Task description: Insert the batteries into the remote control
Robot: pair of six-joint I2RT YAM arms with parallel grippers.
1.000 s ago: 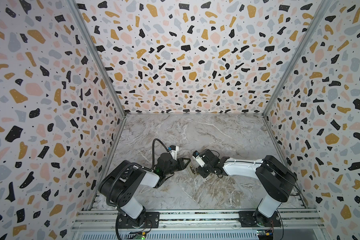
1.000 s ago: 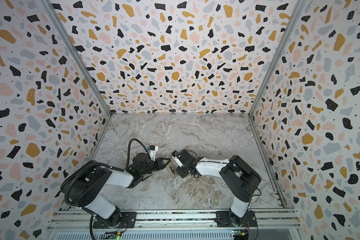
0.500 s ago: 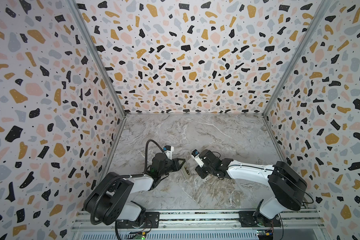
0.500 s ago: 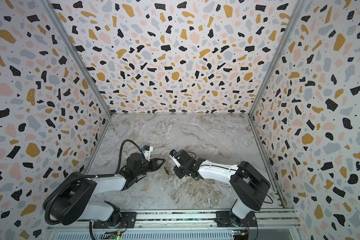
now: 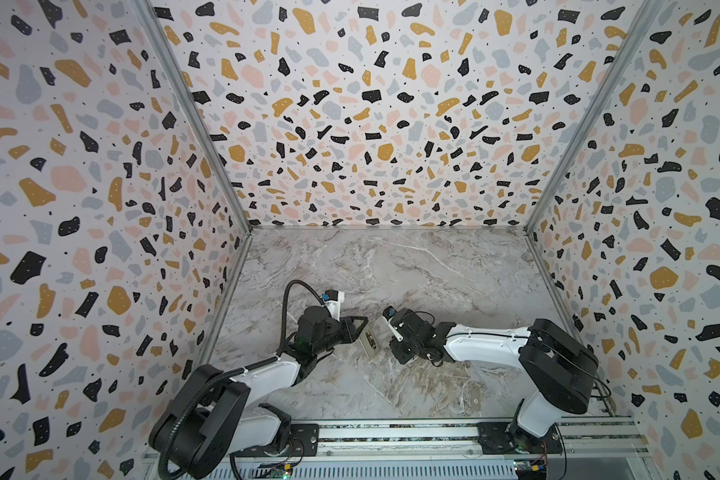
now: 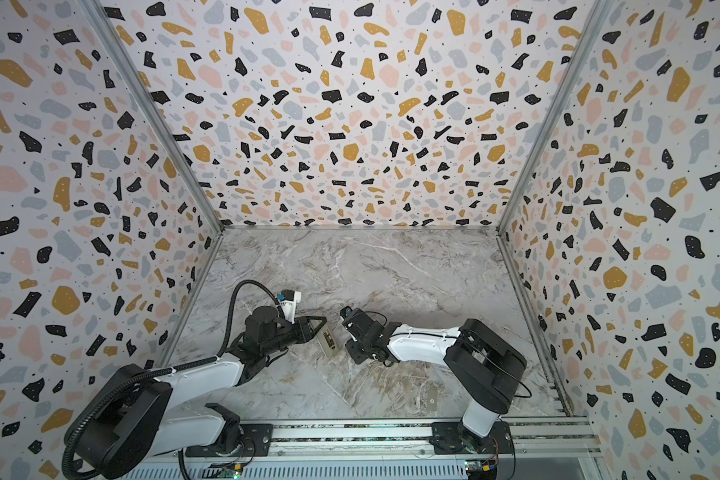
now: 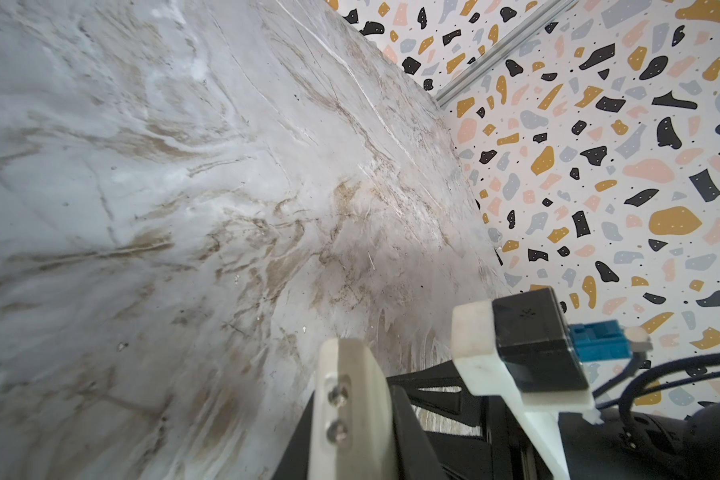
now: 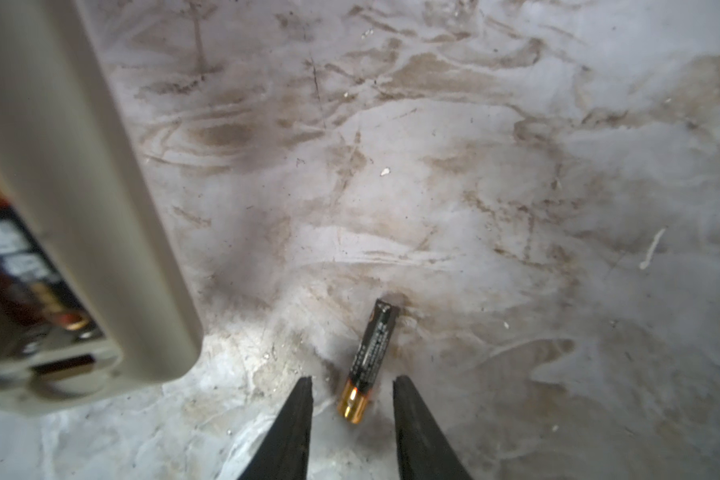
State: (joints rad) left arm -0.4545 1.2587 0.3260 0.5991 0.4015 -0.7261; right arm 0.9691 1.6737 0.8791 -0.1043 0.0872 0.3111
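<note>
Marble tabletop (image 8: 474, 166), right gripper (image 8: 353, 379) narrowly spread astride loose battery (image 8: 371, 349)

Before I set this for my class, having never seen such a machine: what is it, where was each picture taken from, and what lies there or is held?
Two robot arms, left and right, stand on a rail at the front of a marble-patterned table inside speckled walls. Both top views look down from overhead; the other two pictures come from cameras on the arms' wrists. The left pincer grips the remote control, whose open bay holds one battery, blurred. The right pincer is open: its jaws stand either side of the second battery, which lies loose on the table. A small flat grey piece lies near the rail.
</note>
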